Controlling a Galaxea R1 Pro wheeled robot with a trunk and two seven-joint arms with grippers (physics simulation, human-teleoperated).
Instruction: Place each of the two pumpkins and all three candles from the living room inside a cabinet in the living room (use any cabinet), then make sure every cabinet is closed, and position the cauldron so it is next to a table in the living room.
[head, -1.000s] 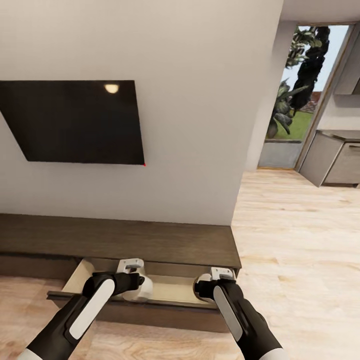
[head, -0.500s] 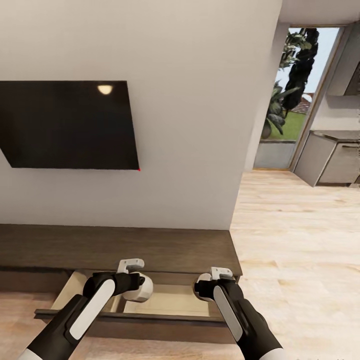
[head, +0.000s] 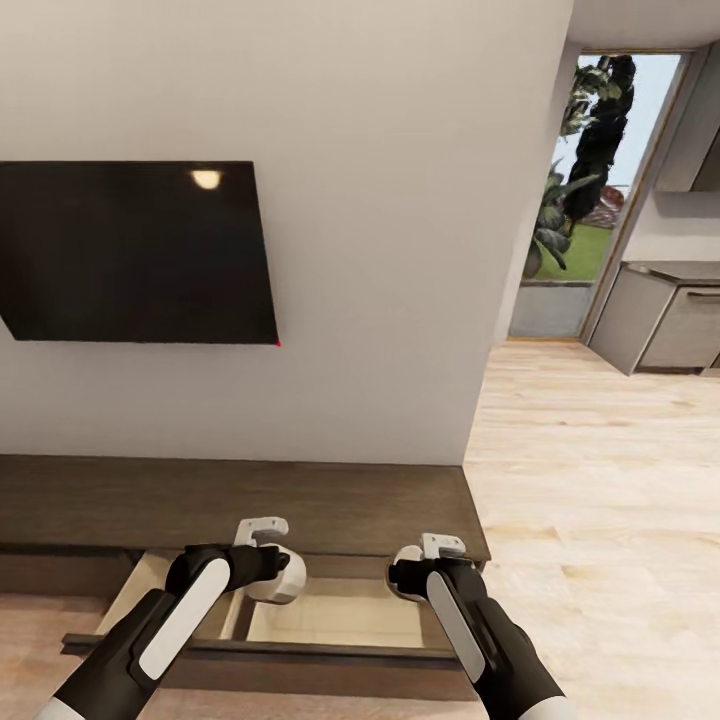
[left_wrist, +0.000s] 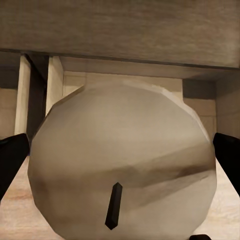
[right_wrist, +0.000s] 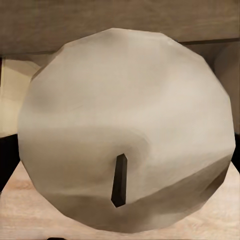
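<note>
Candles (left_wrist: 122, 165) (right_wrist: 127, 127), apparently one clamped in each gripper (head: 262, 528) (head: 440, 546), hung above the cabinet's open drawer (head: 340, 620) at six o'clock.

The head camera looks forward and down from above both arms, squarely at a pale wall (head: 400, 200), with the cabinet (head: 250, 500) and its open drawer (head: 340, 620) low in frame. The left wrist camera sits very close behind a pale round candle (left_wrist: 122, 165), facing the drawer interior (left_wrist: 200, 107) under the cabinet's top edge. The right wrist camera sits closer still to its own candle (right_wrist: 125, 130). All three views share the drawer and the cabinet's front edge.
</note>
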